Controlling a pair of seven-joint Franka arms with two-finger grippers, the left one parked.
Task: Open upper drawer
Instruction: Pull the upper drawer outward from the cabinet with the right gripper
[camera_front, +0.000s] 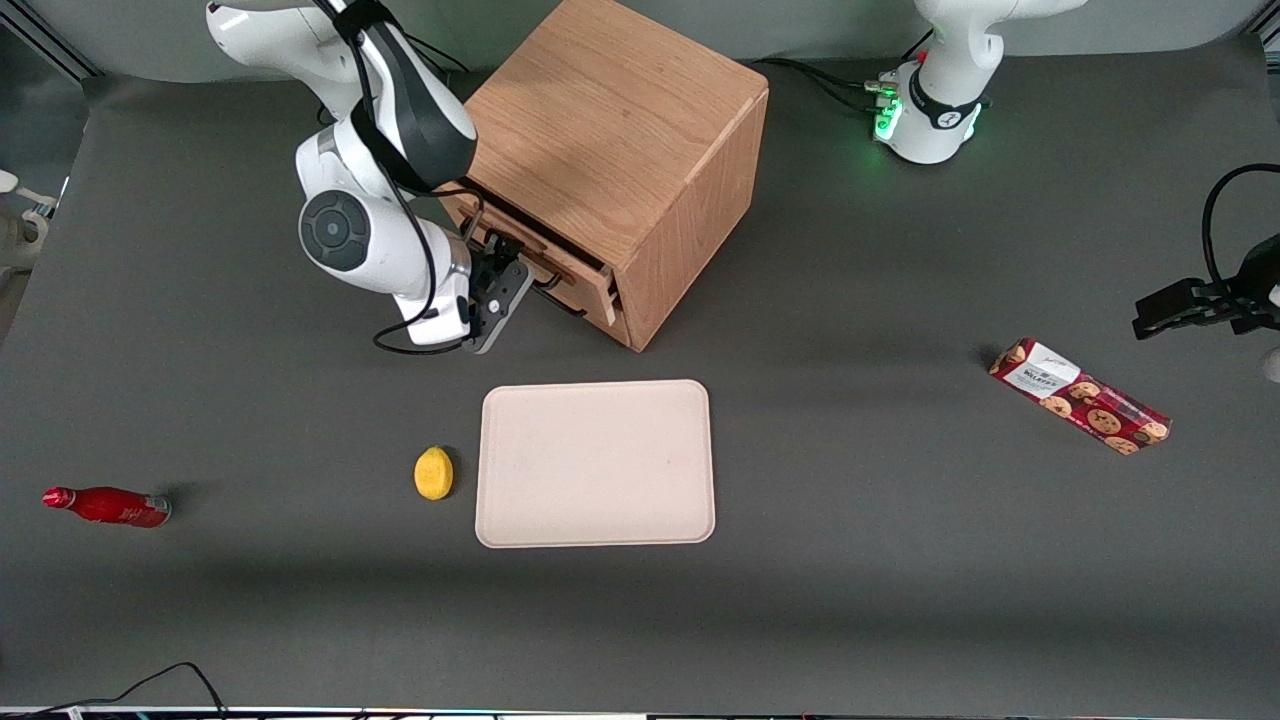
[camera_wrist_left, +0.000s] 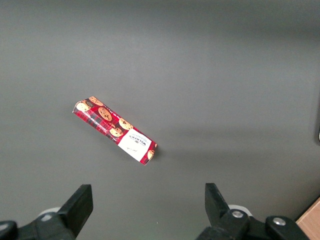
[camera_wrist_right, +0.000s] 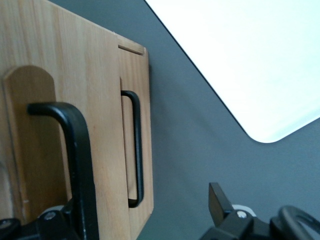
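Note:
The wooden cabinet (camera_front: 620, 130) stands at the back of the table with its drawers facing the working arm's end. The upper drawer (camera_wrist_right: 95, 115) has a thick-looking dark bar handle (camera_wrist_right: 80, 160) close to the camera; its front seems to stand slightly proud of the lower drawer (camera_wrist_right: 142, 100), whose own handle (camera_wrist_right: 138, 150) shows beside it. My gripper (camera_front: 512, 265) is right in front of the drawer fronts, also seen in the right wrist view (camera_wrist_right: 145, 200). It is open, with the upper handle lying inside the gap close to one finger.
A beige tray (camera_front: 595, 465) lies nearer the front camera than the cabinet, with a yellow lemon (camera_front: 433, 472) beside it. A red bottle (camera_front: 105, 506) lies toward the working arm's end. A cookie pack (camera_front: 1080, 397) lies toward the parked arm's end, also in the left wrist view (camera_wrist_left: 115, 129).

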